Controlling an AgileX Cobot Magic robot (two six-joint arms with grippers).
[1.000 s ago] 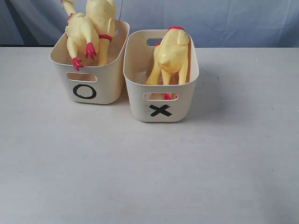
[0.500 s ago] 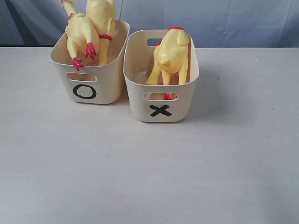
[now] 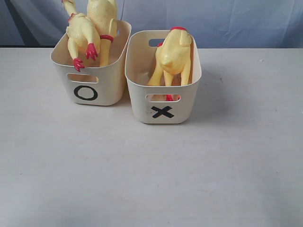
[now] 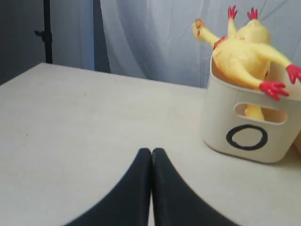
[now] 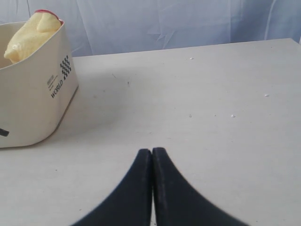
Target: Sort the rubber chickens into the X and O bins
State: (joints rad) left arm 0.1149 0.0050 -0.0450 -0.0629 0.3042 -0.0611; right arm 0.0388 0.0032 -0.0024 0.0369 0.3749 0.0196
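Right pincer (image 5: 152,151) closed, X bin (image 5: 28,103) side label (image 5: 60,77)

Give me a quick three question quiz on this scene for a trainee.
1. True or false: the X bin holds a chicken.
2. Which bin has red feet hanging over its front rim? A) O bin B) X bin
3. Fill in: the left gripper and right gripper are both ___ and empty.
Key: 1 true; 2 A; 3 shut.
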